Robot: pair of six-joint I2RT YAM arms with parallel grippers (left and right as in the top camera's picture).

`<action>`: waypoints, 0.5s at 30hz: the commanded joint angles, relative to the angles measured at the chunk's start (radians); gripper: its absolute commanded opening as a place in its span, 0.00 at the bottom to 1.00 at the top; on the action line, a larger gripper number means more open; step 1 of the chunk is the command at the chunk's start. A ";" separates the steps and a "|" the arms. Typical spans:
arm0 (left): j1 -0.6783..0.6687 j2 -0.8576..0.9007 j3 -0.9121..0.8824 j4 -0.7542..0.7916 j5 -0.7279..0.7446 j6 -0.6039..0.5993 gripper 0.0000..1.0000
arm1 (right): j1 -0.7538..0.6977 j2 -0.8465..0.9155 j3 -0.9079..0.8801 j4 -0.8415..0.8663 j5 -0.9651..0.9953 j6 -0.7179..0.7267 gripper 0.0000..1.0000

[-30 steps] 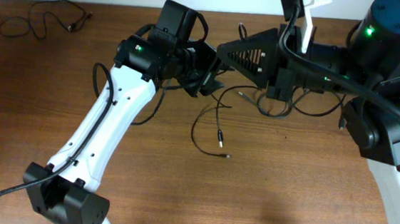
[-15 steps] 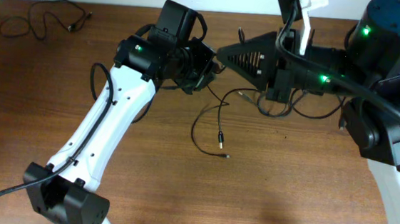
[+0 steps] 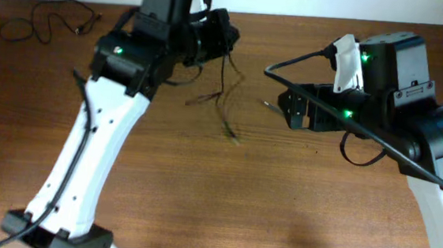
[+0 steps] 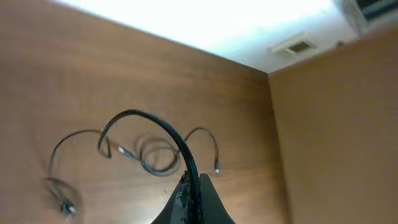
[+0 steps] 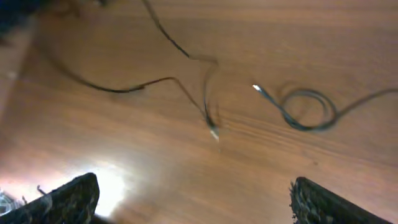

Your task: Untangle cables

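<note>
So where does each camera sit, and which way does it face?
Overhead: fixed above the table, looking down at a slant; both arms show, the left arm holding a cable up.
Left wrist: rides the left arm, looks past its shut jaws, which pinch the cable, to another cable lying on the table.
Right wrist: rides the right arm, looks down at the table between its open jaws.
Shared: overhead and right wrist both see the held cable's loose end.

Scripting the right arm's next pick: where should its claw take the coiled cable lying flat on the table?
I'd take the single straight strand just behind the plug end, with the right claw coming straight down, open, astride it. The coiled cable lies flat with overlapping loops, so a pinch there would likely catch two strands.
</note>
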 commanded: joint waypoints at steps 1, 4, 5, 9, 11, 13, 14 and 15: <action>0.003 -0.053 0.023 0.000 -0.098 0.213 0.00 | 0.003 0.000 0.002 -0.024 0.066 -0.004 0.99; 0.003 -0.058 0.023 -0.010 -0.176 0.215 0.00 | 0.002 0.026 0.002 -0.048 0.066 -0.004 0.99; 0.003 -0.058 0.023 -0.022 -0.174 0.214 0.00 | 0.003 0.045 0.002 -0.051 0.065 -0.003 0.99; -0.037 -0.045 0.025 -0.010 -0.154 0.326 0.00 | 0.003 0.099 0.002 -0.031 0.011 0.011 0.98; -0.016 -0.065 0.039 0.069 -0.058 0.198 0.00 | 0.003 0.123 0.002 -0.028 -0.056 0.011 0.98; 0.002 -0.083 0.043 0.143 -0.022 0.156 0.00 | 0.003 0.126 0.002 -0.011 -0.151 0.010 0.98; 0.008 -0.084 0.043 0.146 -0.019 0.093 0.00 | 0.004 0.126 0.002 0.010 -0.224 0.003 0.98; 0.008 -0.083 0.043 0.143 -0.016 0.031 0.00 | 0.004 0.126 0.002 0.043 -0.301 0.000 0.98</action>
